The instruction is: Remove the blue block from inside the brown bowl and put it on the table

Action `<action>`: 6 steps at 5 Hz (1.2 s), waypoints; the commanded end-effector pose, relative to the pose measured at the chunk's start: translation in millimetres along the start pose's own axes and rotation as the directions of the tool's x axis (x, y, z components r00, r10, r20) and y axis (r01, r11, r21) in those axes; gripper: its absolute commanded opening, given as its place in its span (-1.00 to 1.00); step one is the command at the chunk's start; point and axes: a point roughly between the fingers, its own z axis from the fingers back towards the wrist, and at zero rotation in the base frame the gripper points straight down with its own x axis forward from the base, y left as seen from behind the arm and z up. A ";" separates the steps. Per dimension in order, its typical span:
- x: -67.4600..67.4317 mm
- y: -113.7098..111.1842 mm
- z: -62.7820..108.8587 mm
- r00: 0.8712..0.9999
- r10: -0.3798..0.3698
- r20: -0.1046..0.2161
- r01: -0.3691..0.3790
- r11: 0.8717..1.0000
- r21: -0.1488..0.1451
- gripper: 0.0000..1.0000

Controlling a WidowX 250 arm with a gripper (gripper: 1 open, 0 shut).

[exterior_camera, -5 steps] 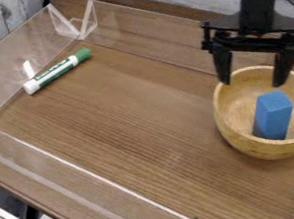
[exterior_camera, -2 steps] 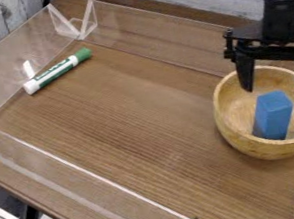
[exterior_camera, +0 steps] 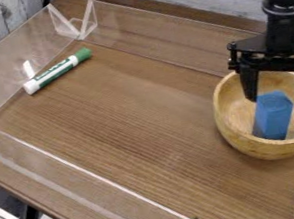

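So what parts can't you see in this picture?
- The arm above the gripper: cut off by the camera view's top edge.
- The brown bowl: its right rim reaches the picture's right edge, and its near wall hides the floor under the blue block.
- The marker: any writing on it is too small to read.
- The table: its near corner runs off the bottom.

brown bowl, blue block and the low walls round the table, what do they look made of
Brown bowl: looks like wood, light, smooth, thick rim with faint grain. Blue block: matte plain blue, painted wood or plastic, cannot tell which. Walls: clear acrylic-like sheet, see-through with bright edges.
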 end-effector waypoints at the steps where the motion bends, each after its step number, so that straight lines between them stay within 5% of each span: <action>1: 1.8 -7.8 5.7 0.999 -0.008 0.032 0.009 1.000 -0.028 1.00; 6: 3.2 -9.8 -5.7 0.997 0.018 0.071 -0.014 0.998 -0.058 1.00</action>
